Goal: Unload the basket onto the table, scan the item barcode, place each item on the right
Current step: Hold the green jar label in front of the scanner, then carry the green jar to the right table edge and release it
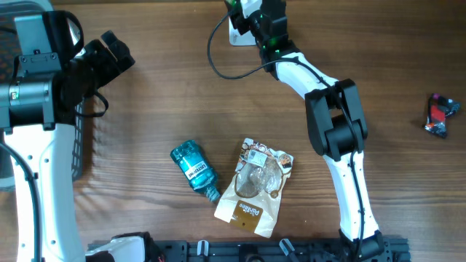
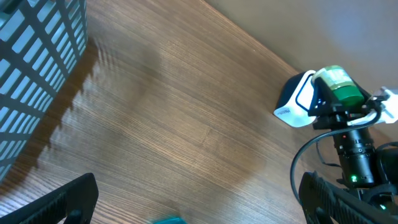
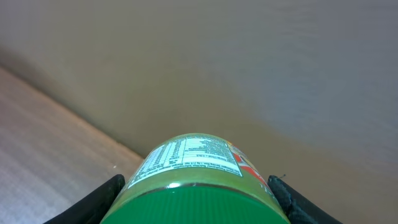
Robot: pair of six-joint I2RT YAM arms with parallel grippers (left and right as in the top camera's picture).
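Right hand (image 1: 251, 18): at the far edge of the table (image 1: 160, 94), past its middle. It is closed partway on a jar (image 3: 196, 162) with a green lid. In the right wrist view one finger (image 3: 102, 196) presses each side of the jar, just below the lid. The printed label, with a panel of small text, faces toward that camera. No barcode can be made out.

Jar position: held off the table, just beside a white scanner (image 2: 297, 104). In the left wrist view the jar (image 2: 339, 84) sits against the scanner's right side. Whether they touch cannot be told. A black cable (image 1: 218, 62) loops from the right arm toward the middle of the table.

Left hand (image 1: 109, 54): at the far left, above the table, fingers spread fully apart and holding nothing. A slatted basket (image 1: 81, 145) stands just beside it on the left edge.

Other items on the table:
- a teal bottle (image 1: 193, 167) lying on its side near the front, cap pointing to the near right;
- a snack bag (image 1: 255, 185) lying flat, just right of the bottle;
- a small red and black packet (image 1: 440, 116) well apart at the right edge.
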